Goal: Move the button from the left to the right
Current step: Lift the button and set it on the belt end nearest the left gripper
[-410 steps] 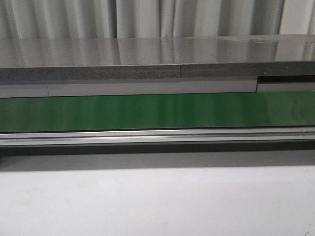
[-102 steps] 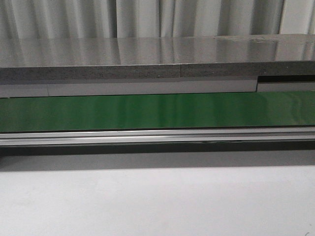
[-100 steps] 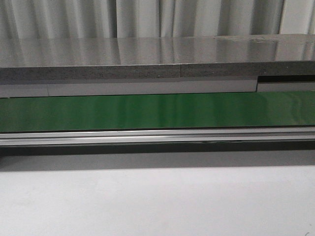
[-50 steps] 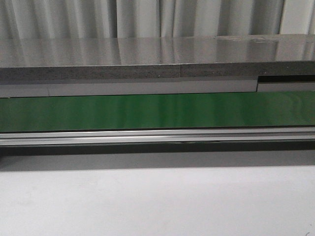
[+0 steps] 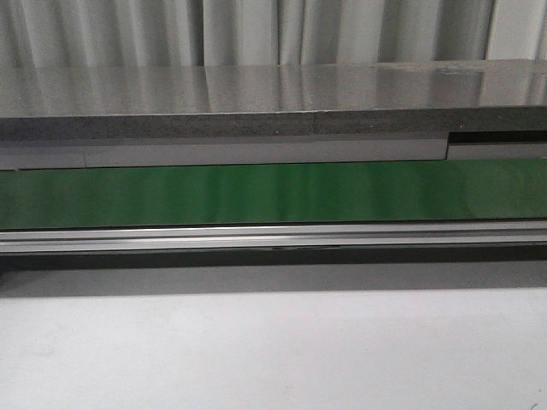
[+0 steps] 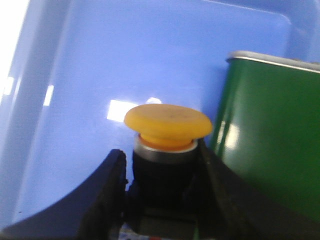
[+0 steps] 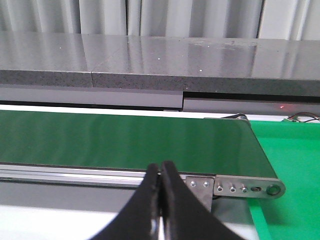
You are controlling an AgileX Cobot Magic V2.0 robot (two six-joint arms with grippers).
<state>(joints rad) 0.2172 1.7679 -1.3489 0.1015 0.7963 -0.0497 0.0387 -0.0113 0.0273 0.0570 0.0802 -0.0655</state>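
One step looks done: the left gripper [image 6: 160, 200] pinches the button [image 6: 167, 130] over a blue bin [image 6: 75, 75], beside the belt [image 6: 270, 135]. The right gripper [image 7: 161, 200] (fingers together, empty) waits; transfer remains.

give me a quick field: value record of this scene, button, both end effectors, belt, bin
button: orange-yellow cap on a black body, upright between the fingers
left end effector: shut on the button, over the blue bin
blue bin: under and behind the button
right end effector: shut, holding nothing, facing the conveyor
conveyor belt: green, nothing on it in the front view
green surface: beyond the belt's end
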